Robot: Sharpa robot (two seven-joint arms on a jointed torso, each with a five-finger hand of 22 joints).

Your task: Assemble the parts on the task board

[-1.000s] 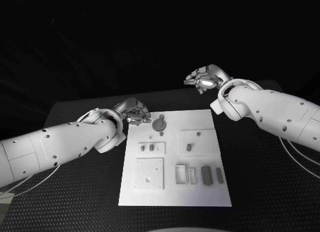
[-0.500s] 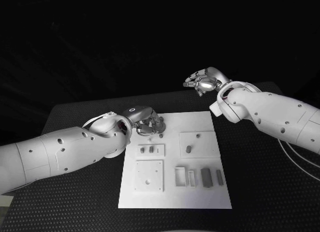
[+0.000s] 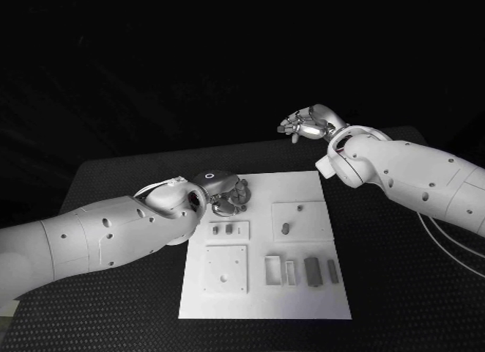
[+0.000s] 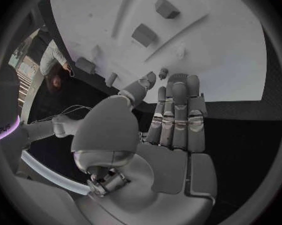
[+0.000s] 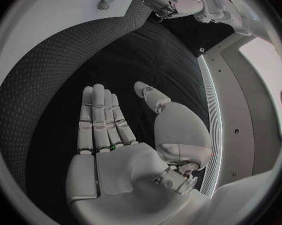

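- The board (image 3: 266, 246) is a white rectangular plate lying flat on the black table (image 3: 412, 293), its long side running away from the robot.
- Raised white square plates sit on the board: one near its left front (image 3: 226, 268), one right of the board's middle (image 3: 301, 218), a small one left of the middle (image 3: 228, 229).
- Small grey parts stand on the board: two short ones (image 3: 223, 229) on the small plate, an oval one (image 3: 285, 229) on the right plate, and two upright blocks (image 3: 314, 267) near the board's right front beside white frames (image 3: 274, 267).
- The left hand (image 3: 228, 194) is over the board's far left corner, fingers curled down onto the spot; I cannot tell from the head view whether it holds anything.
- In the left wrist view the left hand (image 4: 169, 120) has its fingers laid side by side and its fingertips (image 4: 178, 80) at the board's edge (image 4: 241, 50), with nothing plainly held.
- The right hand (image 3: 306, 125) hangs in the air beyond the board's far right corner, well apart from it; in the right wrist view this hand (image 5: 116, 130) lies flat and spread, holding nothing.
- Compared with a second ago, the left arm has pushed farther over the board's far left corner and now covers the round grey part that lay there.
- The right hand has barely moved, sitting slightly lower.
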